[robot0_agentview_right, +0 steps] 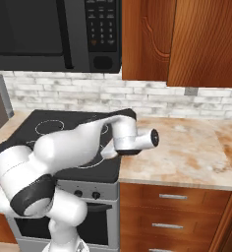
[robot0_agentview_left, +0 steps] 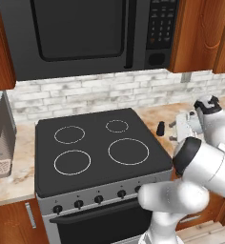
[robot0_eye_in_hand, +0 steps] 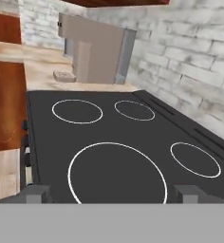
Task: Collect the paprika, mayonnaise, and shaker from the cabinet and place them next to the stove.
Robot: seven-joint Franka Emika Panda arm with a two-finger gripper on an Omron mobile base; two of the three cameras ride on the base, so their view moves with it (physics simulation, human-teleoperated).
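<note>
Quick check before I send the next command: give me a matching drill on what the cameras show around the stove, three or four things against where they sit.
Things:
1. shaker
2. microwave
3. coffee machine
4. end effector

Places:
A. mounted above the stove
B. on the counter just right of the stove, near the backsplash
C. in the air above the counter just right of the stove, fingers spread wide
D. on the counter to the stove's left

Pairs: 1-B, 2-A, 3-D, 4-C
</note>
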